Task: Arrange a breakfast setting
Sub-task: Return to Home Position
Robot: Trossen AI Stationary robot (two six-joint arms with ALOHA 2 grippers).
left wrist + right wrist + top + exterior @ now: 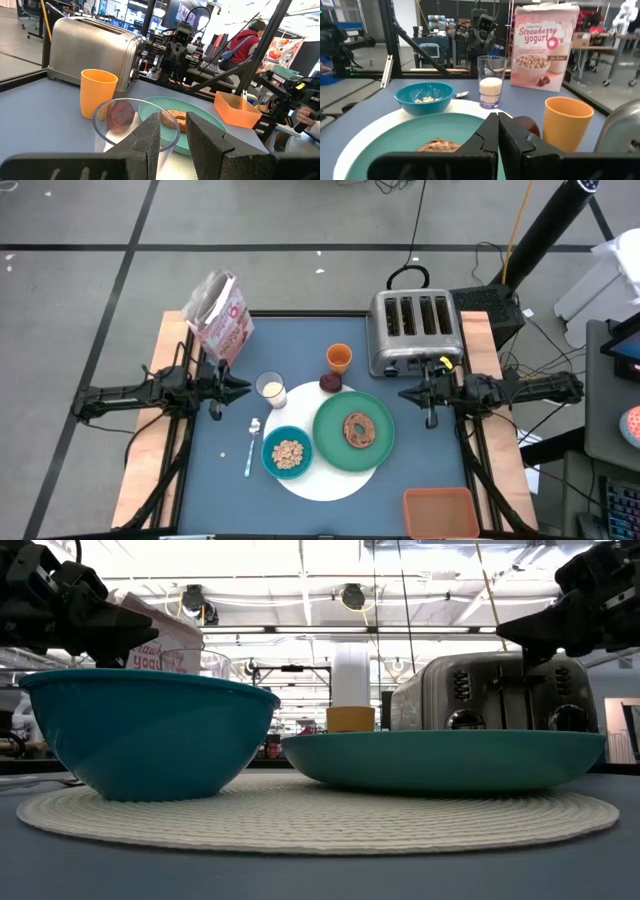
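Observation:
The round white mat [330,478] lies at the table's near middle. On it rest the green plate [335,442] with the brown ring bread [359,430] and the teal bowl [287,452] holding cereal. The silver spoon [250,448] lies left of the bowl. The milk glass [271,390], the dark-red fruit [330,382] and the orange cup [339,358] stand behind the mat. My left gripper [247,387] hovers just left of the glass [135,125], its fingers a little apart and empty. My right gripper [402,392] is shut and empty, right of the plate [395,145].
The silver four-slot toaster [415,330] stands at the far right, just behind my right gripper. A pink cereal box [220,315] stands at the far left. The orange rectangular tray [440,512] sits at the near right corner. People show beyond the table in the left wrist view.

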